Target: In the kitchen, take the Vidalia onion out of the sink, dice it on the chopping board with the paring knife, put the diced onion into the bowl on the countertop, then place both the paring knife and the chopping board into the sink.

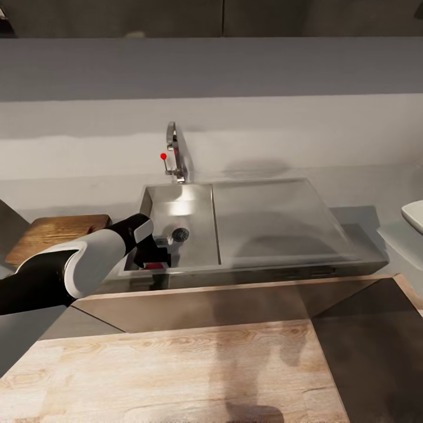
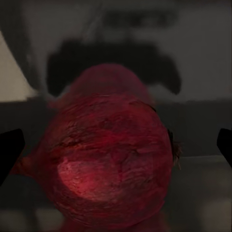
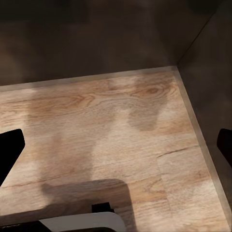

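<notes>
1. Close before my left wrist camera sits the dark pinkish-red, papery-skinned round Vidalia onion [image 2: 108, 159], between my left jaws [image 2: 116, 150], whose two black fingertips [image 2: 9, 150] stand wide apart at either side; I cannot tell whether they touch its skin.
2. From my head camera, the left jaws [image 1: 154, 254] reach down into the near left corner of the rectangular grey steel sink [image 1: 200, 200], where a sliver of red onion [image 1: 154, 265] shows under them, close to the round dark drain [image 1: 180, 234].
3. At the basin's back stands the curved chrome tap [image 1: 173, 150] with its small red knob [image 1: 163, 156]; a flat steel drainboard [image 1: 276, 217] stretches to the right of the basin.
4. Left of the sink, on the grey tabletop [image 1: 76, 197], lies the brown wooden chopping board [image 1: 56, 232], partly behind my white forearm.
5. At the far right edge, a corner of the white bowl [image 1: 414, 214] shows.
6. My right jaws [image 3: 116, 150] hang spread open, holding nothing, over a pale wood-grain surface [image 3: 111, 130].
</notes>
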### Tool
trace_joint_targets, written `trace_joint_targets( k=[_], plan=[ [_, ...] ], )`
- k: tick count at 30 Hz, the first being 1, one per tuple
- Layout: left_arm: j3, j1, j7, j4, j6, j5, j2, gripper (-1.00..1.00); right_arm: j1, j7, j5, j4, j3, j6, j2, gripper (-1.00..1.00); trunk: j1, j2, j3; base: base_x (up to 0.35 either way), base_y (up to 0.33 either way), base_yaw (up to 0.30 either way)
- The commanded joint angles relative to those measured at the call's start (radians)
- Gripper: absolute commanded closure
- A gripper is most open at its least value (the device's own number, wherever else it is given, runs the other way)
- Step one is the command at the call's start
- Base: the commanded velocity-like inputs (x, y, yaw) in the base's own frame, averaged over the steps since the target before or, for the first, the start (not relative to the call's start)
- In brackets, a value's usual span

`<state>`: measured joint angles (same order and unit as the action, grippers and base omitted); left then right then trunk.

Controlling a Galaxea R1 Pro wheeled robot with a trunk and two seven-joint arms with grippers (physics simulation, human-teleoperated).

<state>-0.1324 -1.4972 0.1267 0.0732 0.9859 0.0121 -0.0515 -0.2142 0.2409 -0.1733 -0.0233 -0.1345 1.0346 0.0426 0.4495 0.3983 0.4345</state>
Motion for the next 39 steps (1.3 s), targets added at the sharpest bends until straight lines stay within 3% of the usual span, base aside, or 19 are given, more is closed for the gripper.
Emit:
trace_joint_targets(
  k=[1,24,25,39],
  plan=[
    [-0.009,0.0,0.01,0.002,0.0,0.002,0.0,-1.0,-0.001,0.005,-0.011,0.0,-0.008,0.002,0.0,-1.0,0.001,0.002,0.002,0.0,0.0,0.0],
    [-0.008,0.019,0.01,0.002,0.0,0.0,0.001,-1.0,-0.001,0.005,-0.011,0.0,-0.008,0.002,0.0,-1.0,0.001,0.002,0.002,0.0,0.0,0.0],
    [-0.008,0.019,0.01,0.002,0.0,0.0,0.001,1.0,-0.001,0.005,-0.011,0.0,-0.008,0.002,0.0,-1.0,0.001,0.002,0.002,0.0,0.0,0.0],
    [-0.008,0.02,0.01,0.002,0.0,0.0,0.001,1.0,-0.001,0.005,-0.011,0.0,-0.008,0.002,0.0,-1.0,0.001,0.002,0.002,0.0,0.0,0.0]
  ],
)
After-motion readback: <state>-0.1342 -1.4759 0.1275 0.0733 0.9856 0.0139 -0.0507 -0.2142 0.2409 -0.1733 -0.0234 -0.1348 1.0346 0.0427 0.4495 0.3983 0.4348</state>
